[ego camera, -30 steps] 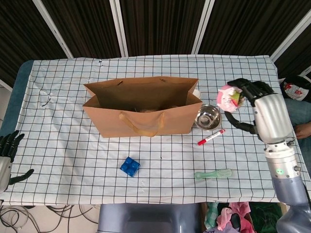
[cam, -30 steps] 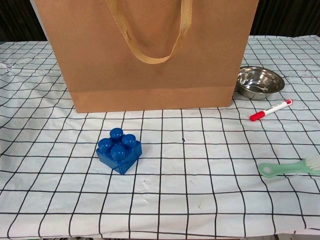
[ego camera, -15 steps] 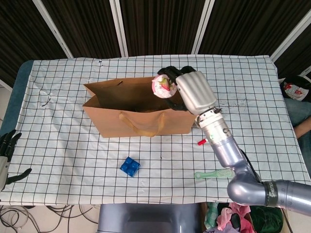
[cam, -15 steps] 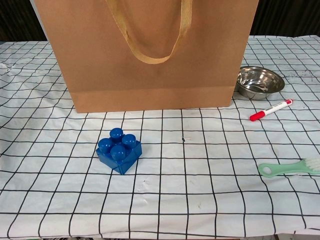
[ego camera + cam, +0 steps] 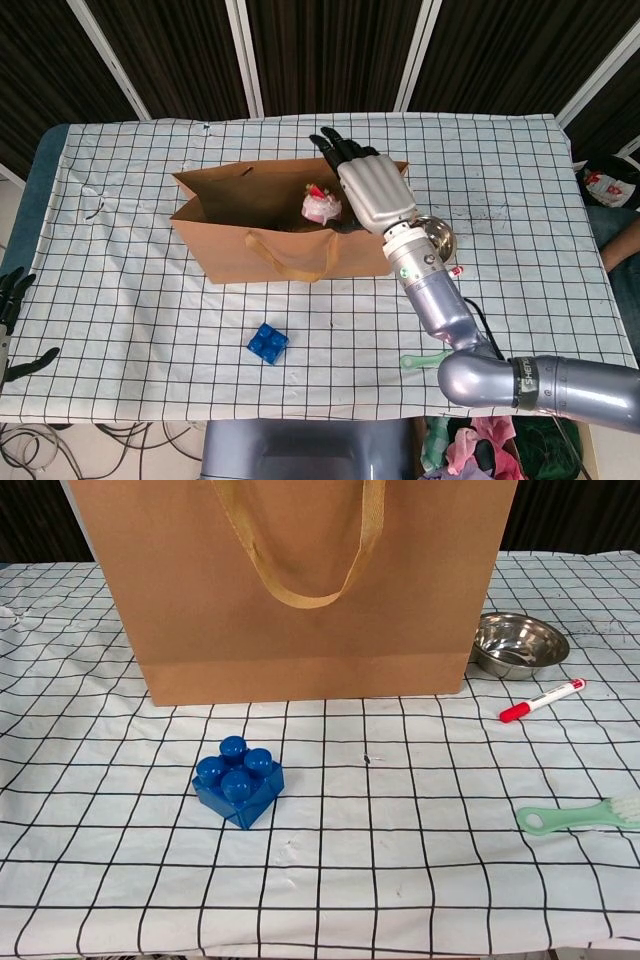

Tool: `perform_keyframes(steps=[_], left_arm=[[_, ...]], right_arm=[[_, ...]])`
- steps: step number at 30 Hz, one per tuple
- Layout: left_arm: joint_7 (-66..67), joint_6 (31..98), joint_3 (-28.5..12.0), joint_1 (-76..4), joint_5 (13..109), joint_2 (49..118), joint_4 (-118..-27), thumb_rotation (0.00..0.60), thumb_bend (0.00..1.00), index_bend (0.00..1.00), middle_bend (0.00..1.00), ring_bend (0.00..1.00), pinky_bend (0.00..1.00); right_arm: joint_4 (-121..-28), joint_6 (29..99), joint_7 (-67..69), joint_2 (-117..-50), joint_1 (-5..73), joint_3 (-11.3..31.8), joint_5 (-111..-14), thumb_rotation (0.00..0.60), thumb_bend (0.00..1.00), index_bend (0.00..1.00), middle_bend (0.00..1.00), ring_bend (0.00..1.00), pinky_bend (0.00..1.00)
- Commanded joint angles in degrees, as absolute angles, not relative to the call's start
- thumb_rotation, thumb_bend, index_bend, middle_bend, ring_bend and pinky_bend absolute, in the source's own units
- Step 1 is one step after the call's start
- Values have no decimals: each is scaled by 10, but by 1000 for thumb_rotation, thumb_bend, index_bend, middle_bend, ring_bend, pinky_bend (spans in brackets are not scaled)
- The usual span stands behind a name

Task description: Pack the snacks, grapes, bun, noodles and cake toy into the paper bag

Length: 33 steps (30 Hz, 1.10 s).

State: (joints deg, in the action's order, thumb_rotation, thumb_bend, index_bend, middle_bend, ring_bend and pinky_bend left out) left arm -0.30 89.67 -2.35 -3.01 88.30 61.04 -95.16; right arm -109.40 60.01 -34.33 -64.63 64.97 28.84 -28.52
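At frame centre, the right hand, fingers spread, hovers over the brown paper bag beside the pink cake toy.

A second ago the right hand held the cake toy out at 3 o'clock of the paper bag. Now it hangs over the bag's right end with fingers stretched flat, and the toy sits loose inside the bag's open mouth, just left of the palm.
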Motion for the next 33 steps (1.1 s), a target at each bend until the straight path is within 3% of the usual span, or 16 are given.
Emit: perform_keyframes(steps=[1,11,15,19,25,29,33], left_arm=[[-2,897,-24,-30,882,611,-951,600,87,39,0,0,0],[-2,897,-28,-29,873,610,-952,600,86,39,0,0,0],[-3,897,-30,-29,872,609,-954,600,87,39,0,0,0],[-4,902,-30,-27,873,607,-957,600,86,39,0,0,0],[-10,911,-34,-24,873,607,-956,600,87,39,0,0,0],[-18,913,-33,-21,871,604,-957,600,86,39,0,0,0],[-11,904,-30,-20,865,599,-962,600,87,39,0,0,0]], right_arm=[[-1110,611,-348,-623,650,289,-283,600,75,3,0,117,241],[-1171,693,-317,-522,559,278,-345,600,75,5,0,149,239],[-1234,761,-273,-450,434,215,-461,600,80,5,24,162,238],[-1242,827,-188,-415,291,116,-633,600,95,13,55,189,238],[-1130,908,-83,-471,145,-13,-833,600,140,37,80,204,238],[-1048,934,-77,-543,97,-48,-877,600,148,41,80,201,238],[-986,916,-89,-599,82,-55,-869,600,150,41,77,200,238]])
